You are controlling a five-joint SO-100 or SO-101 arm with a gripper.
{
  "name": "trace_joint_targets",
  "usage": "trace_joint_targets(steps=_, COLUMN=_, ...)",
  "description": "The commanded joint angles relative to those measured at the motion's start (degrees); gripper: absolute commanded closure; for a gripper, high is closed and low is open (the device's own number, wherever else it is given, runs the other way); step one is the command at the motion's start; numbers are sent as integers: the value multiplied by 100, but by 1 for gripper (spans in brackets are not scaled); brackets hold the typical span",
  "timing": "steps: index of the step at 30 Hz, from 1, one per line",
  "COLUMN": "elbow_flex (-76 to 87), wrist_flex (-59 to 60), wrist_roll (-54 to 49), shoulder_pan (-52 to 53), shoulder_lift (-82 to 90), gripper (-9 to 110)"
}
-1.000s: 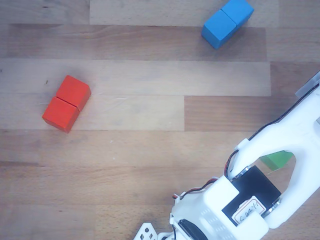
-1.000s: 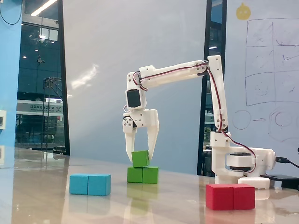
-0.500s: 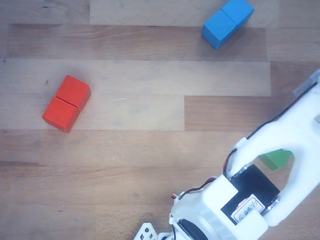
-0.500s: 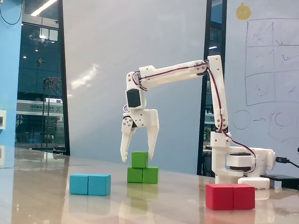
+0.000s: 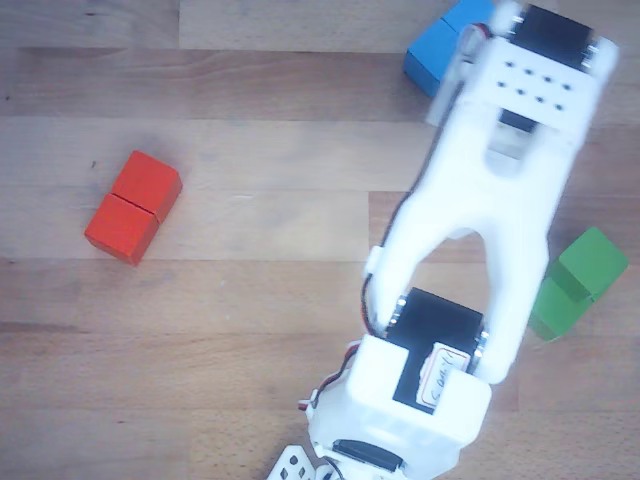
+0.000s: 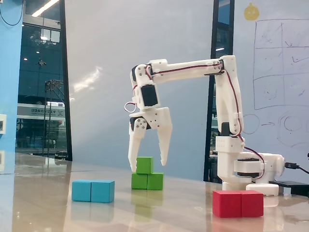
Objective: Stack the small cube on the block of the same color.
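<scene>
One small cube (image 6: pixel 144 165) already sat on the green block (image 6: pixel 147 181), near the counter's (image 6: pixel 48 212) far edge in the fixed view.

The claw (image 6: pixel 146 161) stood partly open astride the cube, gripping nothing; the release step looked in hand, and the next move called for a straight lift clear. From above, the arm hid the claw and cut off part of the blue block (image 5: pixel 445 45); the red block (image 5: pixel 133 207) lay well apart.
</scene>
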Motion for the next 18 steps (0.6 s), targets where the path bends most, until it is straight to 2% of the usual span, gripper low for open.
trace_joint_targets(steps=1, elbow_flex=-387, wrist_flex=-413, wrist_roll=79, shoulder_pan=-791, shoulder_lift=439, gripper=75)
trace_joint_targets(steps=8, elbow_flex=756, wrist_flex=-1644, wrist_roll=79, shoulder_pan=-1635, shoulder_lift=1538, gripper=75)
trace_joint_targets(steps=18, elbow_flex=4342, wrist_flex=-4289, wrist_roll=53, shoulder_pan=-1995, shoulder_lift=4219, gripper=75)
